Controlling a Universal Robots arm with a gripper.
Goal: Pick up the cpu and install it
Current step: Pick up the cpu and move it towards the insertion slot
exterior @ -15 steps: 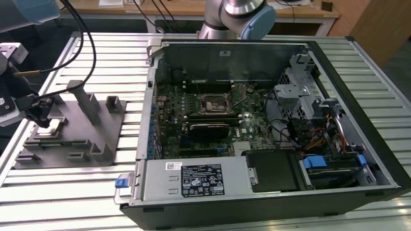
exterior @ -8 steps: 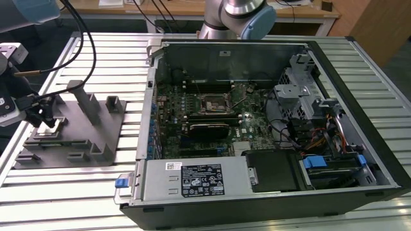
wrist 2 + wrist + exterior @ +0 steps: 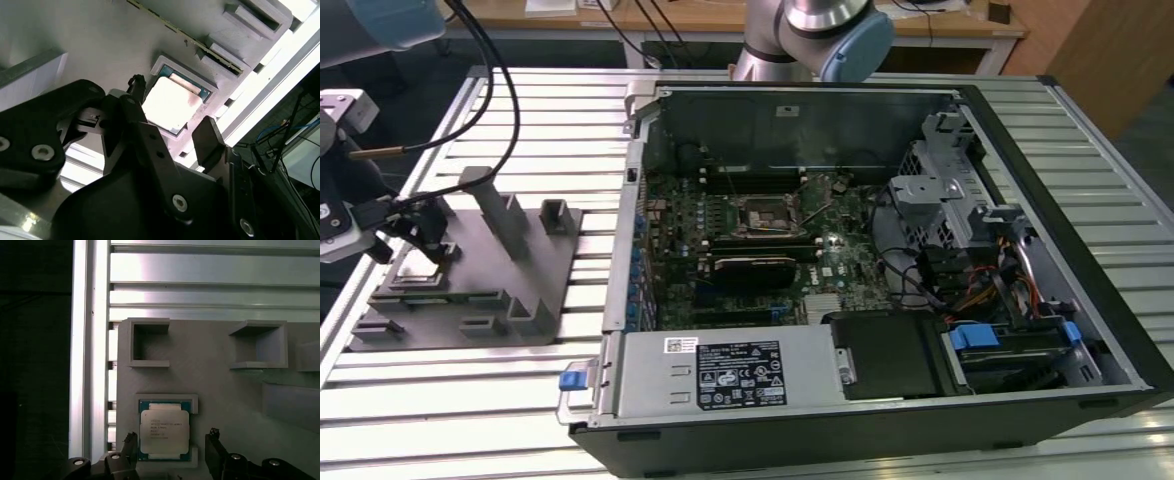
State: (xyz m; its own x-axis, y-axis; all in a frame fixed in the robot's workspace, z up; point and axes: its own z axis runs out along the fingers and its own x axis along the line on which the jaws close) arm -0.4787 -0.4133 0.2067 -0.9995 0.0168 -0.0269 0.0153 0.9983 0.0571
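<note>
A: Pincer (image 3: 172, 439) spread and empty, one finger on either side of the cpu (image 3: 164, 432), which lies flat in its pocket near an edge of the grey fixture (image 3: 215, 385) on the table (image 3: 454, 400).

B: The risk from here?

A: Likely a skewed close. The fingers could snag the pocket rim, tipping the thin chip or letting it slip.
</note>
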